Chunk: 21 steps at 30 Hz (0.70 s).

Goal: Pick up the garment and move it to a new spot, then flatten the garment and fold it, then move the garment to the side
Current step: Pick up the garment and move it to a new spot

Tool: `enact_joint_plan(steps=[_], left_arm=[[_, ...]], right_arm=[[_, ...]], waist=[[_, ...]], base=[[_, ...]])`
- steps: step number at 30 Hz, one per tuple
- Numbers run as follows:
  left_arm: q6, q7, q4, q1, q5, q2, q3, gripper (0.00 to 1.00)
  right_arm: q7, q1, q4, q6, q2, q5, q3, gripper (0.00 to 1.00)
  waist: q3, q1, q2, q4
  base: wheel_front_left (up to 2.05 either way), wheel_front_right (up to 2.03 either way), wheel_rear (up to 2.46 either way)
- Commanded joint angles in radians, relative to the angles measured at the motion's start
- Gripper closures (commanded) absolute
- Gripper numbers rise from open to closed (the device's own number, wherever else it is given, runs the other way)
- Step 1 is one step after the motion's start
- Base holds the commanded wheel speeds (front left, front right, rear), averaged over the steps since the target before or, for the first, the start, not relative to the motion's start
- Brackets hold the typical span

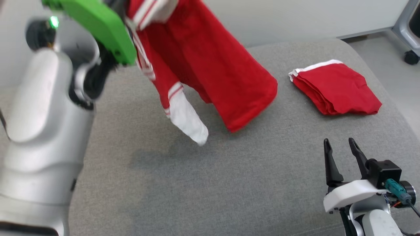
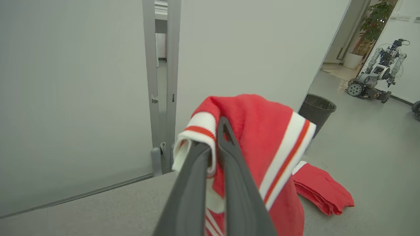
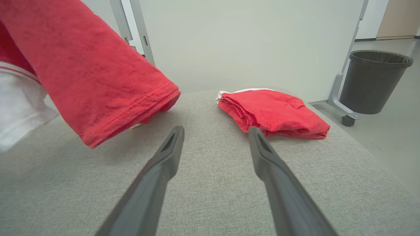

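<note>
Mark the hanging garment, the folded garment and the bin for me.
hanging garment (image 1: 210, 65), head view, red body panel.
folded garment (image 1: 338, 88), head view, top red layer.
bin (image 3: 374, 85), right wrist view, side wall.
</note>
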Motion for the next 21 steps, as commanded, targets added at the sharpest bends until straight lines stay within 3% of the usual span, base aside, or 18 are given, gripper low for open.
enact_joint_plan(steps=[1,9,18,19,20,21], left_arm=[[0.011,-0.015,0.008,0.052,-0.005,0.004,0.006,1.00],[0.050,-0.197,0.194,0.286,-0.001,0.032,0.051,1.00],[0.005,-0.388,0.395,0.331,0.023,0.047,0.065,1.00],[0.003,-0.406,0.416,0.330,0.029,0.045,0.061,0.86],[-0.001,-0.420,0.430,0.328,0.031,0.042,0.060,0.62],[-0.006,-0.439,0.447,0.325,0.034,0.038,0.059,0.08]], right_arm=[[-0.009,-0.018,0.005,-0.002,-0.002,0.006,0.003,0.00],[-0.034,-0.086,0.040,-0.002,-0.002,0.022,0.029,0.00],[-0.049,-0.126,0.066,-0.002,-0.002,0.005,0.038,0.00],[-0.050,-0.127,0.069,-0.002,-0.002,0.003,0.039,0.00],[-0.051,-0.128,0.071,-0.002,-0.002,0.002,0.040,0.00],[-0.052,-0.129,0.073,-0.002,-0.002,-0.001,0.041,0.00]], waist=[[0.044,0.0001,0.0000,-0.003],[0.129,0.0001,0.0000,-0.006],[0.175,0.0001,0.0000,0.005],[0.177,0.0001,0.0000,0.008],[0.177,0.0001,0.0000,0.011],[0.176,0.0001,0.0000,0.015]], base=[[0.00,0.00,0.00],[0.00,0.00,0.00],[0.00,0.00,0.00],[0.00,0.00,0.00],[0.00,0.00,0.00],[0.00,0.00,0.00]])
